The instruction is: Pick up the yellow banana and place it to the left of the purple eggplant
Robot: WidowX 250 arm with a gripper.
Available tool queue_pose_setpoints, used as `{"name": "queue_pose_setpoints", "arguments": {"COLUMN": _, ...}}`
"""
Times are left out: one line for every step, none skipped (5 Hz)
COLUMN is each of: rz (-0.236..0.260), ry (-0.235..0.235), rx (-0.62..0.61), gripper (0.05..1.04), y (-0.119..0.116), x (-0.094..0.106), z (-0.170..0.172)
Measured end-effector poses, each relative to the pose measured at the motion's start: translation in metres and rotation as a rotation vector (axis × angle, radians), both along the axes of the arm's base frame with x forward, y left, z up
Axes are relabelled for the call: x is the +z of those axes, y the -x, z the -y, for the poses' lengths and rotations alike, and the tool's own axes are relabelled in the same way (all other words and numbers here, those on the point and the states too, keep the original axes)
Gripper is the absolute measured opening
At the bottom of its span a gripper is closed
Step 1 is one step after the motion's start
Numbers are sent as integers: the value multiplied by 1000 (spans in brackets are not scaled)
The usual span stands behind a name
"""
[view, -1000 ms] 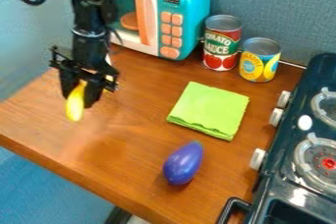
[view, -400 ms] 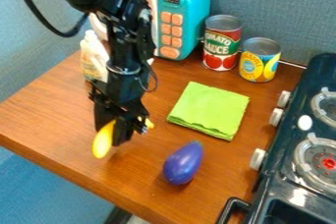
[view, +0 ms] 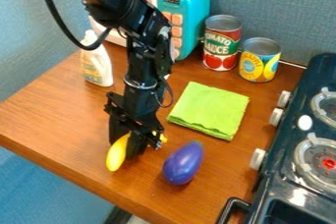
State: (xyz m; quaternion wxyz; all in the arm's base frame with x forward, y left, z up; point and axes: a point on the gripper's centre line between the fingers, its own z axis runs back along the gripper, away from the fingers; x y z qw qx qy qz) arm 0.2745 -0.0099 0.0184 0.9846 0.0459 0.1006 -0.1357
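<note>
The jaws (view: 128, 142) were closed on the banana (view: 116, 154) around its middle, parted only by about its thickness, with an end protruding on either side. The banana was low over the near part of the desk (view: 59, 120), left of the eggplant (view: 183, 163) and apart from it; desk contact could not be confirmed. The cloth (view: 209, 110) lay to the right and farther back. In my judgement, sound handling called for a firm but moderate grip, slow travel and a wrist angle keeping both protruding ends clear of the eggplant and cloth.
</note>
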Motion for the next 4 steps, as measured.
{"name": "queue_pose_setpoints", "arguments": {"rz": 8, "ry": -26, "rx": 12, "gripper": 515, "y": -5, "x": -1, "z": 2}}
{"name": "queue_pose_setpoints", "arguments": {"rz": 14, "ry": -42, "rx": 13, "gripper": 515, "y": -5, "x": -1, "z": 7}}
{"name": "queue_pose_setpoints", "arguments": {"rz": 19, "ry": -42, "rx": 15, "gripper": 557, "y": -6, "x": -1, "z": 7}}
{"name": "queue_pose_setpoints", "arguments": {"rz": 5, "ry": -44, "rx": 17, "gripper": 677, "y": -4, "x": -1, "z": 7}}
